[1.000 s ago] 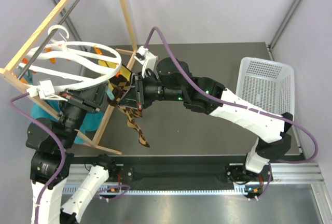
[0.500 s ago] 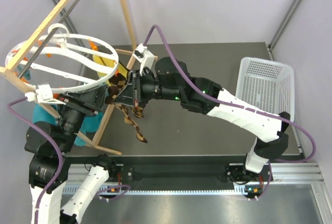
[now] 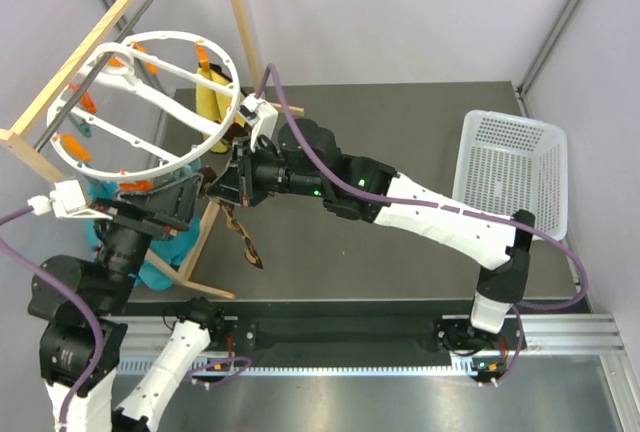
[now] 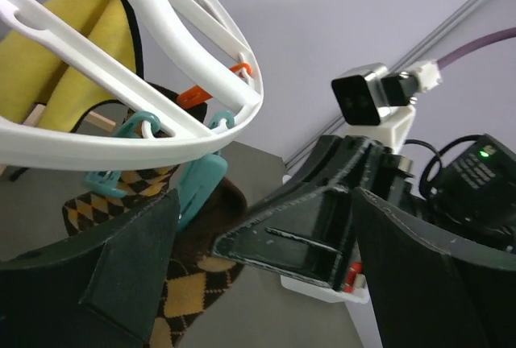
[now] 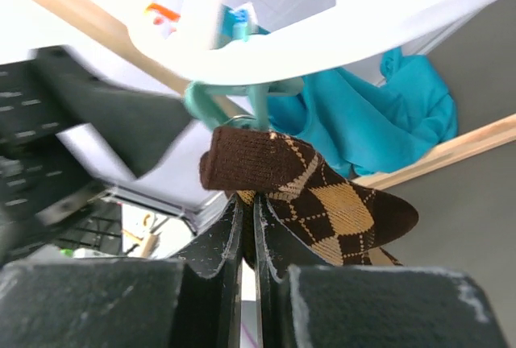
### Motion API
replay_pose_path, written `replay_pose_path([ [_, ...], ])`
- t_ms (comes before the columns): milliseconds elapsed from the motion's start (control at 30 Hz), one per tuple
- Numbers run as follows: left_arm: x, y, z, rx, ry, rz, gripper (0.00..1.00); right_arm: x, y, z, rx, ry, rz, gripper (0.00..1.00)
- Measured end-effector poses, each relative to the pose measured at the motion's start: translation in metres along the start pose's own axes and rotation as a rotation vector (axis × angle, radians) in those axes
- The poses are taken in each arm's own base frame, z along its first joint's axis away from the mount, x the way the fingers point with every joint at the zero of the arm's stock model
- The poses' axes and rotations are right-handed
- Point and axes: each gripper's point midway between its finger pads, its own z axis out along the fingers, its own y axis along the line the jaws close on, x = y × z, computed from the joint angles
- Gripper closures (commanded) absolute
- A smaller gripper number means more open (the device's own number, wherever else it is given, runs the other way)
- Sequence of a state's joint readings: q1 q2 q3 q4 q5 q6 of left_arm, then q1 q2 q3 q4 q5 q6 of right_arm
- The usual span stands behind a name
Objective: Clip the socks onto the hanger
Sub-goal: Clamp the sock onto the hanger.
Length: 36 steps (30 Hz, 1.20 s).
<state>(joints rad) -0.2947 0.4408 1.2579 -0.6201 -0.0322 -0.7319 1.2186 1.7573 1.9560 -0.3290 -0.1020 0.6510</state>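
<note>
Hanger (image 4: pixel 105 142) — white plastic, smooth and glossy. Clip (image 4: pixel 197 191) is teal plastic with a slight sheen. Socks (image 5: pixel 322 203) are knitted cloth, matt, fuzzy at the dark cuff. Yellow cloth (image 4: pixel 48 58) and teal cloth (image 5: pixel 363 114) are soft and matt. Rack (image 3: pixel 240 22) is bare pale wood. Basket (image 3: pixel 515 167) is white plastic mesh. Counter (image 3: pixel 350 262) is dark and matt. Right claw (image 5: pixel 248 235) — black matt plastic, edges scuffed.

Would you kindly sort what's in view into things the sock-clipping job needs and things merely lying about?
Job: argyle sock, white ring hanger, teal clip.
Lying about: yellow cloth, teal cloth, mesh basket, wooden rack.
</note>
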Motion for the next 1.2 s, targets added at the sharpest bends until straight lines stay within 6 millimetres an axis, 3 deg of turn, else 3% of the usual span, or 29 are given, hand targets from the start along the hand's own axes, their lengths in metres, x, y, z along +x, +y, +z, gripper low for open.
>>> replay_pose_path([
  [233,-0.021,-0.018,-0.038,0.040,-0.041,0.001,0.23,-0.002,-0.031,0.012,0.056,-0.005,-0.051,0.92],
  [433,-0.033,-0.033,-0.071,0.084,-0.045,0.037,0.27,-0.011,-0.053,0.017,0.090,-0.019,-0.117,0.93],
  [600,-0.025,-0.011,-0.093,-0.002,-0.029,0.059,0.28,-0.011,-0.064,0.024,0.112,-0.022,-0.194,0.89],
  [767,-0.014,0.018,-0.111,-0.106,-0.028,0.062,0.45,-0.021,-0.079,0.023,0.154,-0.042,-0.260,0.85],
  [867,-0.005,0.036,-0.116,-0.161,-0.022,0.065,0.45,-0.031,-0.093,0.020,0.180,-0.053,-0.282,0.72],
  [900,-0.001,0.040,-0.117,-0.172,-0.014,0.065,0.45,-0.033,-0.097,0.019,0.183,-0.054,-0.288,0.62],
  [967,0.011,0.047,-0.112,-0.176,0.016,0.058,0.45,-0.039,-0.107,0.016,0.192,-0.055,-0.300,0.51],
  [1033,0.027,0.049,-0.103,-0.160,0.077,0.041,0.47,-0.041,-0.114,0.015,0.198,-0.049,-0.312,0.31],
  [1100,0.045,0.048,-0.091,-0.125,0.139,0.020,0.48,-0.036,-0.124,0.010,0.217,-0.030,-0.326,0.10],
  [1167,0.064,0.044,-0.082,-0.087,0.217,-0.005,0.50,-0.019,-0.135,0.000,0.243,0.016,-0.330,0.00],
  [1200,0.070,0.041,-0.078,-0.068,0.251,-0.012,0.50,-0.009,-0.140,-0.008,0.257,0.045,-0.332,0.00],
])
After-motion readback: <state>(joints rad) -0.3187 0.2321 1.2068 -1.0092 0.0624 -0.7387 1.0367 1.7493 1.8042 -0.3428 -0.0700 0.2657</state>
